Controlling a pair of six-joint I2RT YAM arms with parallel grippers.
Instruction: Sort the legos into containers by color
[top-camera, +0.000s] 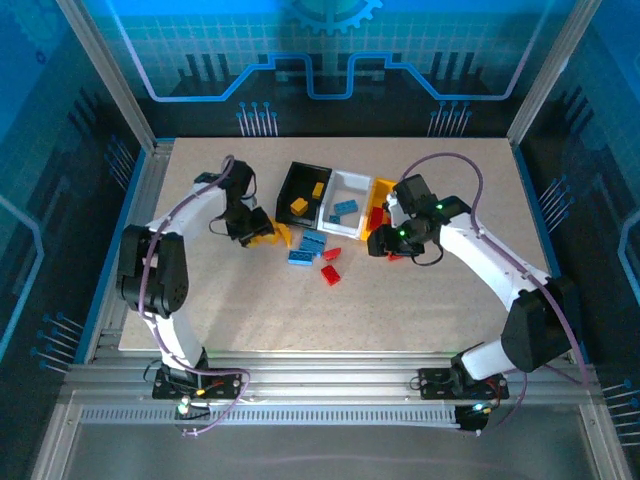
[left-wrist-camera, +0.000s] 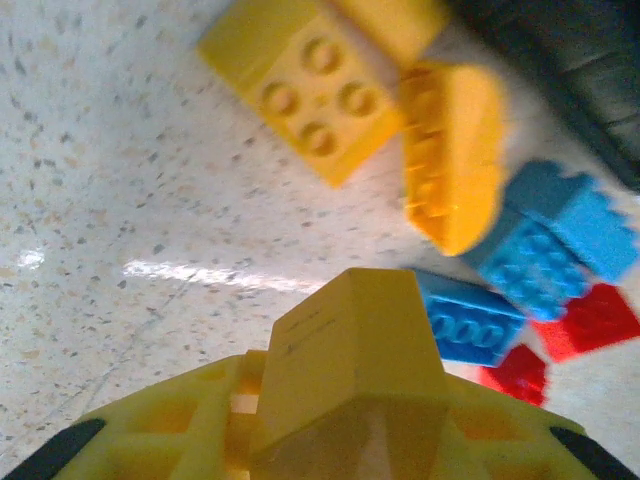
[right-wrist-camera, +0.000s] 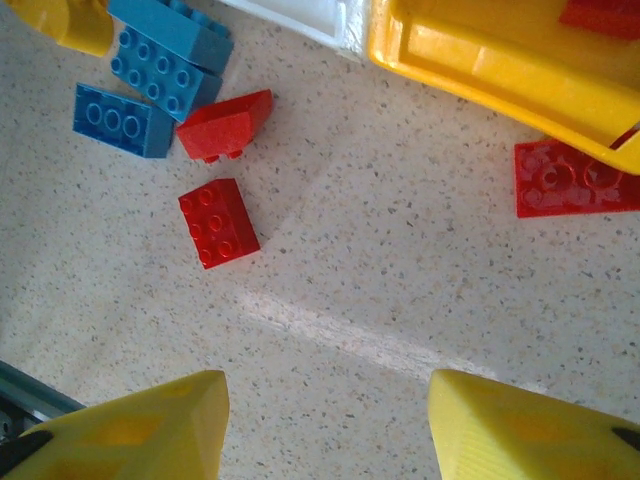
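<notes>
The containers stand in a row at the table's middle back: black (top-camera: 292, 180), white (top-camera: 352, 183), yellow (top-camera: 384, 187). Yellow-orange legos lie in the black one, two blue legos (top-camera: 345, 208) in the white, red in the yellow. My left gripper (top-camera: 252, 228) is shut on a yellow lego (left-wrist-camera: 350, 340), just above the table. Beyond it lie three more yellow legos (left-wrist-camera: 320, 85) and blue ones (left-wrist-camera: 545, 255). My right gripper (right-wrist-camera: 325, 420) hangs open over bare table near the yellow bin (right-wrist-camera: 500, 75), nothing between its fingers. Red legos (right-wrist-camera: 218, 222) lie ahead of it.
Loose blue legos (top-camera: 308, 245) and red legos (top-camera: 330, 272) sit in front of the bins between the two arms. One red lego (right-wrist-camera: 575, 178) lies against the yellow bin's near wall. Metal frame posts (top-camera: 105, 70) rise at the table's back corners.
</notes>
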